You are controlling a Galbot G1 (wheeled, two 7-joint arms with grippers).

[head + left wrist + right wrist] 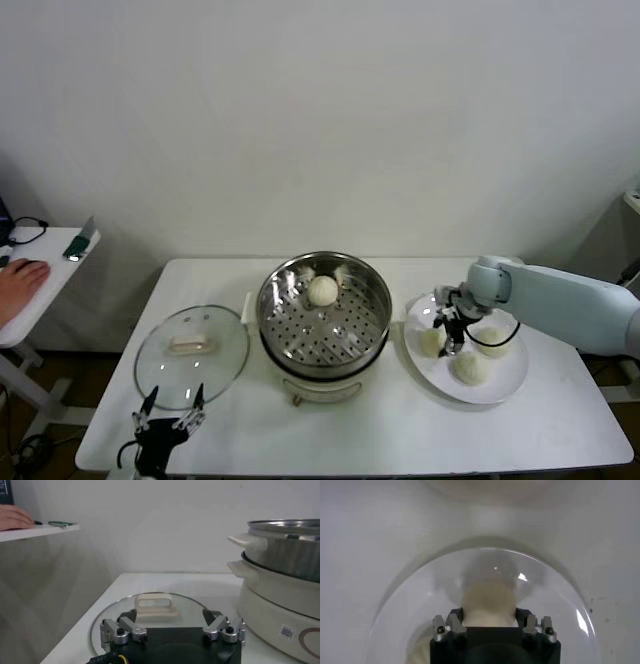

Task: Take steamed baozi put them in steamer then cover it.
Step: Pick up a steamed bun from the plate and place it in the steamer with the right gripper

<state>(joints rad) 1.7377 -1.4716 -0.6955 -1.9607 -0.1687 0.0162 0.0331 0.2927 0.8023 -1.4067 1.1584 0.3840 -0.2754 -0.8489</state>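
Here, smooth domed baozi (433,342) between right gripper (447,335) jaws, glossy white plate (500,385).

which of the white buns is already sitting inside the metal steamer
The single creamy-white round bun lying at the back of the shiny perforated steel steamer basket; the other three lie on the white plate.

Buns, steamer and lid on the white table

One creamy-white baozi (322,290) already inside the steamer (324,318), resting on the perforated steel floor toward the far side. Three more baozi (468,366) still on the plate to the right, close together. Steamer shiny, round, uncovered, seated on a cream-white base with side handles. Clear glass cover (191,352) lying flat just left of the steamer, bar handle up
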